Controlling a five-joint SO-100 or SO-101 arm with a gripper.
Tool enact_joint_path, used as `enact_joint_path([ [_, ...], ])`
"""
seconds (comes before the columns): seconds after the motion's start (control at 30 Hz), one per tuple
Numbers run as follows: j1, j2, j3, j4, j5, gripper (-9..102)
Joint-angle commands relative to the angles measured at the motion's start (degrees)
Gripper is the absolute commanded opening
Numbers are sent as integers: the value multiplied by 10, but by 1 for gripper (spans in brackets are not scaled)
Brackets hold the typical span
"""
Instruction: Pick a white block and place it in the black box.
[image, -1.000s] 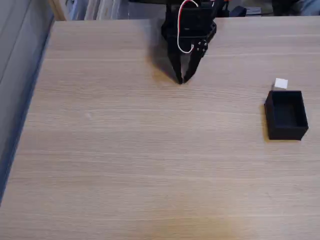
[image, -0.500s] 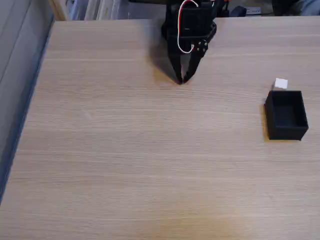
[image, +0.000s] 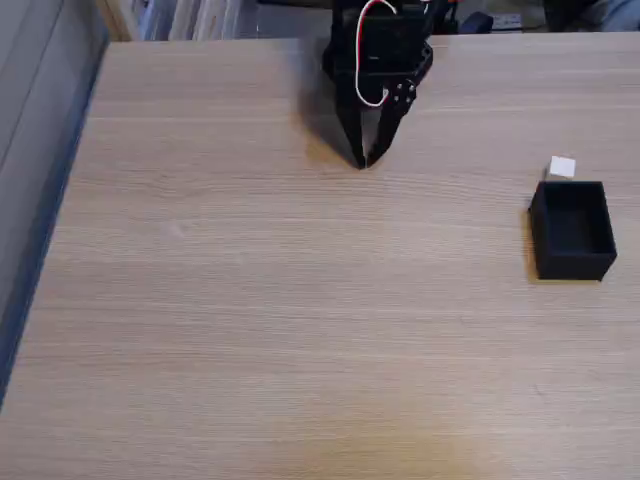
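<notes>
In the fixed view a tiny white block (image: 562, 166) lies on the wooden table just behind the far edge of the black box (image: 572, 229), at the right side. The box is open-topped and looks empty. My black gripper (image: 364, 160) hangs at the top centre, pointing down at the table, far to the left of both. Its fingers meet at the tips and hold nothing.
The light wooden table (image: 300, 320) spreads wide in front of and left of the gripper. Its left edge (image: 60, 210) runs diagonally beside a grey floor. Clutter sits beyond the far edge behind the arm.
</notes>
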Motion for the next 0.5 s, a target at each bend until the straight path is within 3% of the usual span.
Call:
enact_joint_path([
  [0.0, -3, 4, 7, -5, -6, 0],
  [0.23, -14, -39, -43, -22, 25, 0],
  [0.47, -65, -201, -188, -73, 82, 0],
])
